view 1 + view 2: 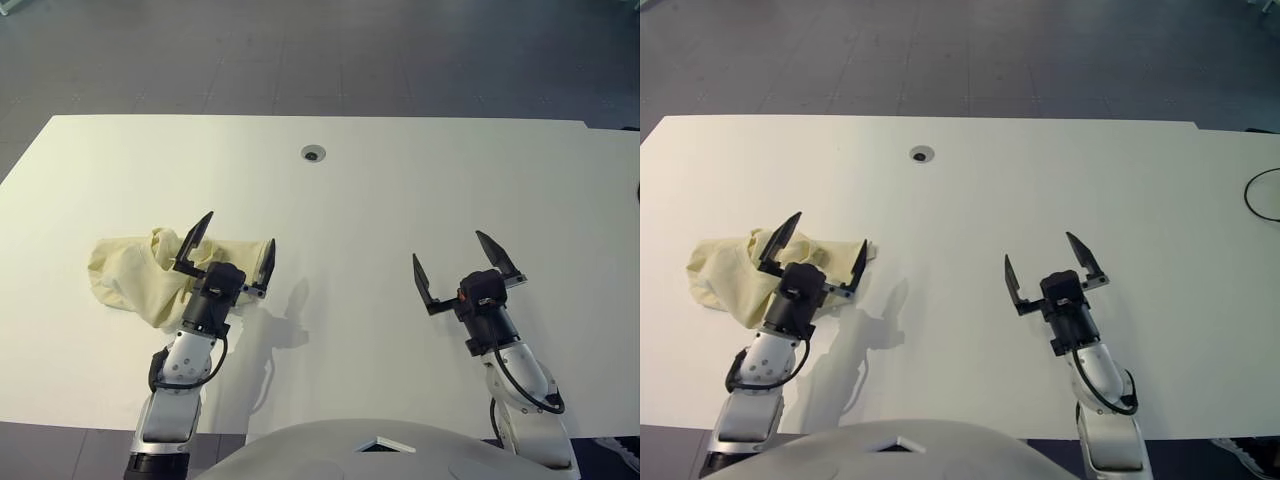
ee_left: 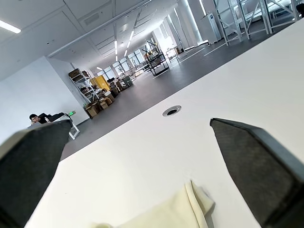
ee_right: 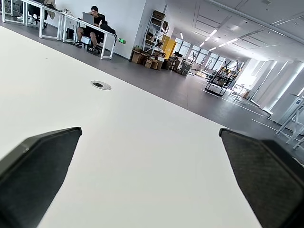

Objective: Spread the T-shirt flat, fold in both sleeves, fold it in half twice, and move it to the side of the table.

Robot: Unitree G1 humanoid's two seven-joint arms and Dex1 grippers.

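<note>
A pale yellow T-shirt (image 1: 125,272) lies crumpled in a heap on the white table (image 1: 400,200), at the left side near the front. My left gripper (image 1: 229,248) hovers open just above the heap's right end, its fingers (image 1: 195,240) spread wide with nothing between them. In the left wrist view an edge of the T-shirt (image 2: 180,211) shows between the two dark fingers (image 2: 259,159). My right gripper (image 1: 468,260) is open over bare table at the right front, far from the cloth. The right wrist view shows its fingers (image 3: 38,161) wide apart over the white surface.
A round cable hole (image 1: 313,153) sits in the table near the far middle. A black cable loop (image 1: 1265,195) lies at the table's right edge. Dark floor lies beyond the far edge. Bare tabletop stretches between and beyond the two arms.
</note>
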